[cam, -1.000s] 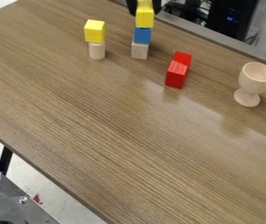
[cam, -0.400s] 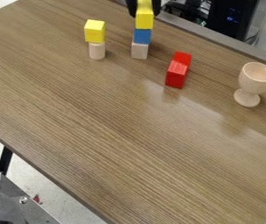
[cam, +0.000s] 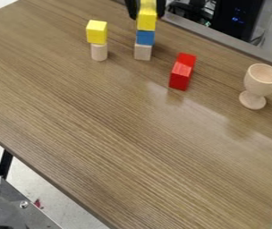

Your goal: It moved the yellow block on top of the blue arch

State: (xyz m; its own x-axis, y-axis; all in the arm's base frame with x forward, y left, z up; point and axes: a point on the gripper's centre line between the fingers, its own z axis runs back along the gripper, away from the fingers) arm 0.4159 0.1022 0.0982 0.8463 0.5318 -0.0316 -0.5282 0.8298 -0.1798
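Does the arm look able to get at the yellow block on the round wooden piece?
Probably yes: nothing rests on that yellow block or stands between it and the gripper, which should first come clear of the other yellow block on the blue block.

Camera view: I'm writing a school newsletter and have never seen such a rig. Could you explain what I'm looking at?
This comes from a fixed camera looking down at a slant on a wooden table. The robot's black claw is at the top edge, on both sides of a yellow block. That block sits on a blue piece, above a pale block. The claw isn't gripping it. To the left, another yellow block stands on a pale cylinder. To the right are red blocks and a wooden goblet.
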